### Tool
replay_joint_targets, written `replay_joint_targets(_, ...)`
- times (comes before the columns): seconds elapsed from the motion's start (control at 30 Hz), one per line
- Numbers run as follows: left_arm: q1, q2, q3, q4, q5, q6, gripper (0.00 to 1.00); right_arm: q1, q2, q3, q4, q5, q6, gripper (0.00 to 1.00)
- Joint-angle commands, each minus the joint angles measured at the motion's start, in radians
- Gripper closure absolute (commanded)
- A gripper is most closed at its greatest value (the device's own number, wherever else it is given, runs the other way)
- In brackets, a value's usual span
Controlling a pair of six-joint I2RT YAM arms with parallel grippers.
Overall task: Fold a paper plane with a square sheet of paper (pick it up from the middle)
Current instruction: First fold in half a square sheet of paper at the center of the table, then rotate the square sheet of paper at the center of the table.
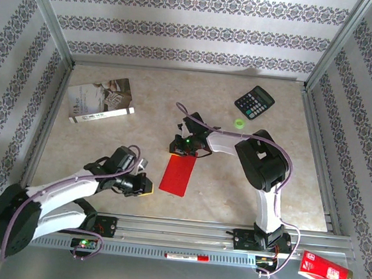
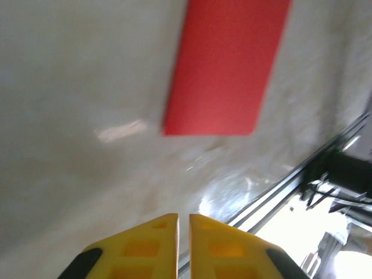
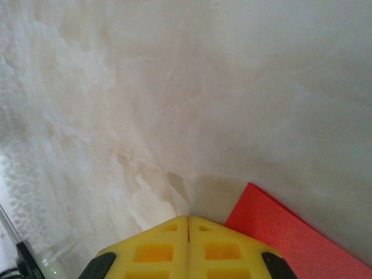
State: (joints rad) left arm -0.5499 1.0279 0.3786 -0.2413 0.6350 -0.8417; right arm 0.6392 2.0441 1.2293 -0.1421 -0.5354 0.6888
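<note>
The red paper (image 1: 177,176) lies flat on the table as a narrow rectangle, folded in half, near the front middle. It also shows in the left wrist view as the red paper (image 2: 226,64) and in the right wrist view as the red paper (image 3: 290,238). My right gripper (image 1: 182,154) points down at the sheet's far end. Its yellow fingers are shut, and the right gripper (image 3: 188,218) touches the bare table just beside the paper's corner. Left of the sheet's near end, my left gripper (image 1: 146,187) is apart from it. The left gripper (image 2: 183,218) is slightly open and holds nothing.
A black calculator (image 1: 254,101) sits at the back right, with a small green roll (image 1: 239,124) in front of it. A grey-white booklet (image 1: 101,100) lies at the back left. The metal front rail (image 1: 183,229) runs close to the left gripper. A glossy red packet (image 1: 327,273) lies beyond the rail.
</note>
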Motion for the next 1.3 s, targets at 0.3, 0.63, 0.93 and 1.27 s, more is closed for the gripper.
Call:
replay_joint_targets(0.3,-0.002,0.321,0.214,0.093,-0.125,0.064,0.87,-0.099,-0.372,-0.199,-0.208,-0.065,-0.147,0.98)
replay_joint_targets(0.63,-0.066,0.502,0.201,0.217,-0.072,0.024,0.94,-0.050,-0.290,-0.291,-0.042,0.051,0.031,1.00)
replay_joint_targets(0.93,-0.196,0.480,0.172,0.276,-0.028,-0.049,0.90,-0.086,-0.128,-0.125,-0.176,0.009,-0.137,1.00)
replay_joint_targets(1.27,-0.152,0.403,0.269,0.195,-0.151,-0.048,0.81,-0.102,-0.495,-0.352,-0.264,0.059,-0.118,0.89)
